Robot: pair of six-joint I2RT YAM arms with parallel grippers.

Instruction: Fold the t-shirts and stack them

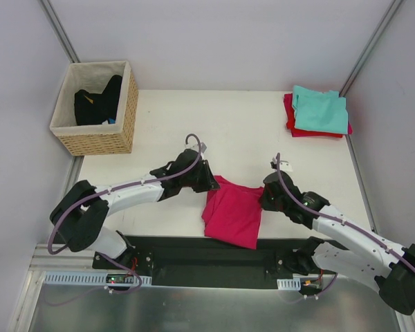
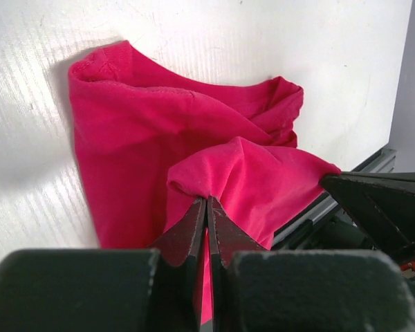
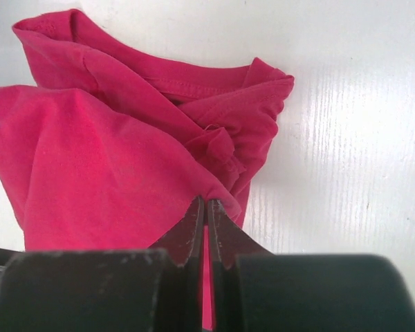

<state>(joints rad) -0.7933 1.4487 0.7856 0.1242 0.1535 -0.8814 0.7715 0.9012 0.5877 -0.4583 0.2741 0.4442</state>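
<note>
The magenta-pink t-shirt [image 1: 233, 211] lies bunched and partly folded near the table's front edge, between my two arms. My left gripper [image 1: 211, 181] is shut on a pinch of its cloth at its upper left corner; in the left wrist view [image 2: 207, 200] the cloth [image 2: 159, 131] drapes from the closed jaws. My right gripper [image 1: 264, 197] is shut on its right edge; in the right wrist view [image 3: 206, 202] the cloth [image 3: 111, 159] hangs from the closed jaws. A folded teal t-shirt [image 1: 321, 111] lies on a folded red t-shirt [image 1: 290, 119] at the back right corner.
A wicker basket [image 1: 117, 135] with dark clothing [image 1: 97, 100] inside stands off the table's back left corner. The black base rail [image 1: 207, 256] runs along the near edge. Walls close in on the left and right.
</note>
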